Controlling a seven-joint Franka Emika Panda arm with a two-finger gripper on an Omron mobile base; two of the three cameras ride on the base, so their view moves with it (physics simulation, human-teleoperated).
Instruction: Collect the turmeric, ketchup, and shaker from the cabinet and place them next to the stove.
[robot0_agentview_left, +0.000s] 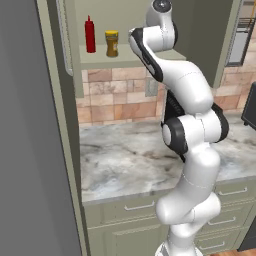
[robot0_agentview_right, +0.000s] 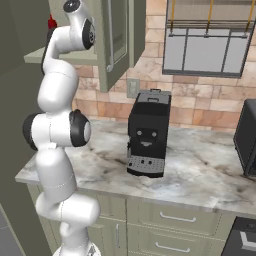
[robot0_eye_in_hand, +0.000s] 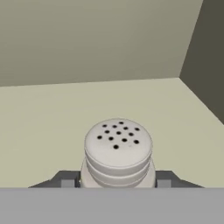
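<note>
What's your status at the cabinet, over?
Gripper closed around the shaker on the cabinet shelf. Ketchup and turmeric upright on the shelf. Nothing blocking the way out.

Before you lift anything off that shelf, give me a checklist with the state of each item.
1. Shaker sits between the claw fingers, one on each side: ok.
2. Fingers pressed firmly on the shaker: cannot tell, contact is hidden at the picture's bottom.
3. Shaker upright on the cabinet shelf: ok.
4. Ketchup and turmeric stand apart from the arm, upright: ok.
5. Cabinet door open for withdrawal: ok.
6. Counter below for setting down: ok.
</note>
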